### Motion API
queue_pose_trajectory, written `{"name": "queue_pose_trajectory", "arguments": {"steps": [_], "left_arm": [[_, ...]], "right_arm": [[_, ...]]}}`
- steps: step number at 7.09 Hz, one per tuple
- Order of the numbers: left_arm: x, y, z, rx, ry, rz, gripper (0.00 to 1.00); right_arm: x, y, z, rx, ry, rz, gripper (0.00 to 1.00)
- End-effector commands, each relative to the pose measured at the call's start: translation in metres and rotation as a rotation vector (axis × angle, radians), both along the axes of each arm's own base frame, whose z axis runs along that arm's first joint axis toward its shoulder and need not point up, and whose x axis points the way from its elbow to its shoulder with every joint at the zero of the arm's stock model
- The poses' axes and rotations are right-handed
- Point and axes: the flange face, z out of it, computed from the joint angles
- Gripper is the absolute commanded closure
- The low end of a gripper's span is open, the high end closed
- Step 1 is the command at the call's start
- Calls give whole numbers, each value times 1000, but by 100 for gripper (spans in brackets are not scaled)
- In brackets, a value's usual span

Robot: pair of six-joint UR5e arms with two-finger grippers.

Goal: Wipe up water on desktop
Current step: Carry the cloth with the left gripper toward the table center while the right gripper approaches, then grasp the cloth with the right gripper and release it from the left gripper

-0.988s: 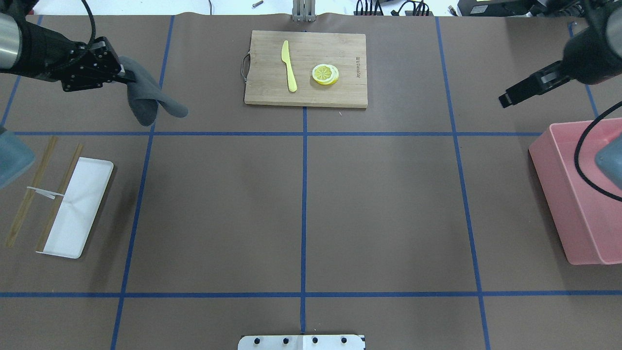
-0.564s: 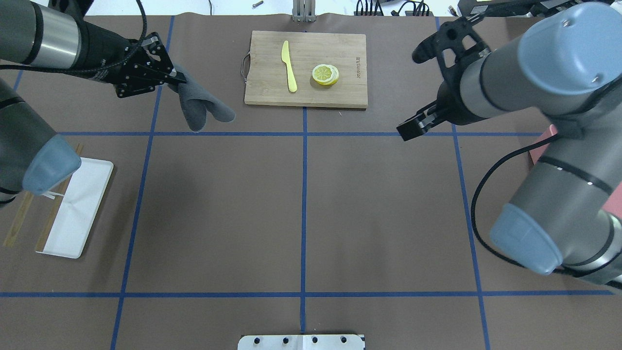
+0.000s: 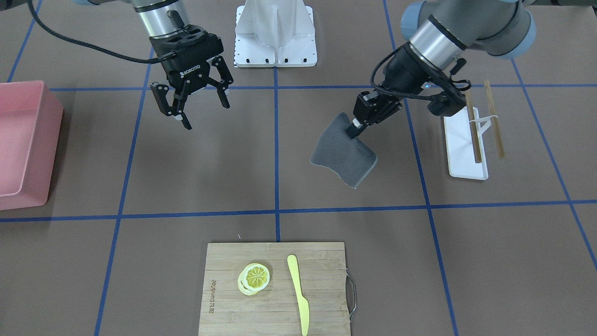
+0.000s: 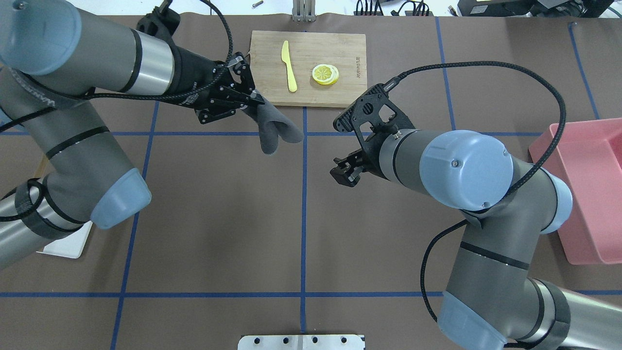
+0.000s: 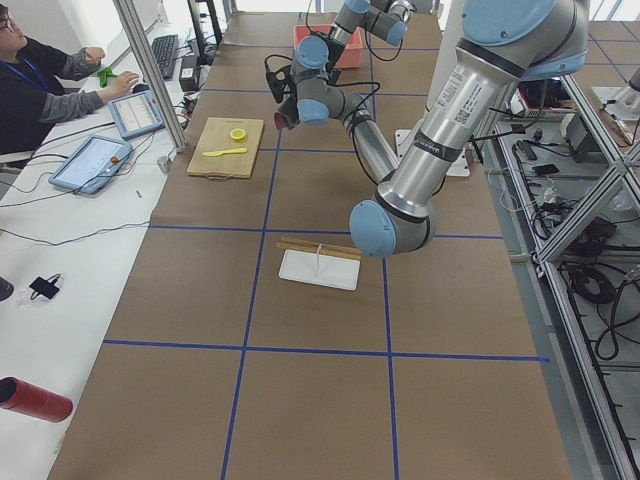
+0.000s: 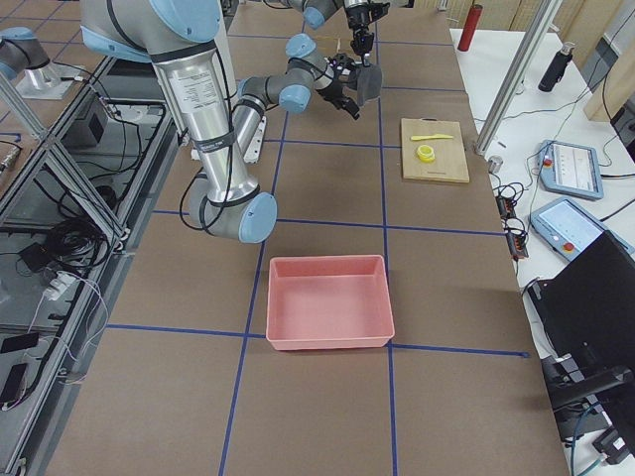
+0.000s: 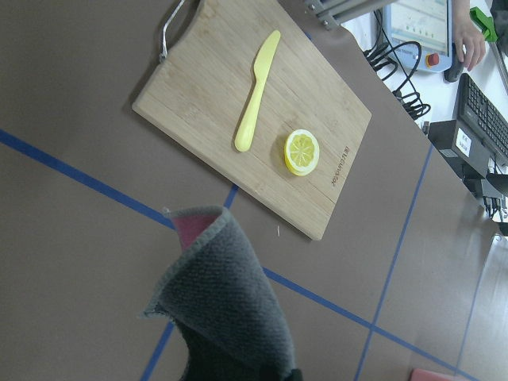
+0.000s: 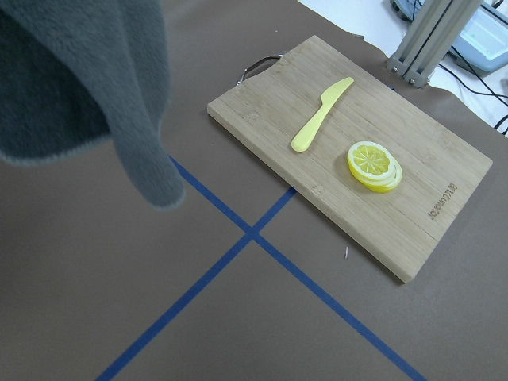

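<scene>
One edge pinched: left gripper holds grey cloth, dangling over desktop centre, short of the cutting board. Soft, light, floppy; edge grip suffices. Right gripper spread, empty.

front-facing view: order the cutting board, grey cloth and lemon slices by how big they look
1. cutting board
2. grey cloth, in the air, so nearer the camera
3. lemon slices
</scene>
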Motion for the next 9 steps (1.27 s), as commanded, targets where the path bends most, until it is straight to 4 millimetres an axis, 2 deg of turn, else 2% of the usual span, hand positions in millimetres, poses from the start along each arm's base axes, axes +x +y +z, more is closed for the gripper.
{"name": "queue_pose_trajectory", "arguments": {"steps": [1, 2, 4, 5, 6, 7, 8, 9], "left_arm": [[17, 23, -27, -9, 47, 44, 100], [17, 24, -33, -8, 56, 46, 100], [20, 30, -49, -19, 85, 55, 100], [23, 35, -53, -39, 98, 65, 100], [27, 38, -55, -39, 100, 72, 100], [27, 38, -55, -40, 99, 71, 100], [31, 38, -53, -43, 95, 57, 100], [34, 40, -51, -40, 93, 51, 100]], "right_arm": [[-7, 8, -3, 25, -8, 4, 4], [-8, 9, -3, 29, -6, 1, 10], [-9, 10, -3, 30, -5, 0, 10], [-9, 10, -3, 38, 0, 16, 17], [-10, 11, -3, 39, 1, 16, 31], [-8, 12, -6, 43, -7, 16, 75], [-6, 13, -6, 43, -12, 17, 100], [-3, 12, -2, 40, -6, 22, 100]]}}
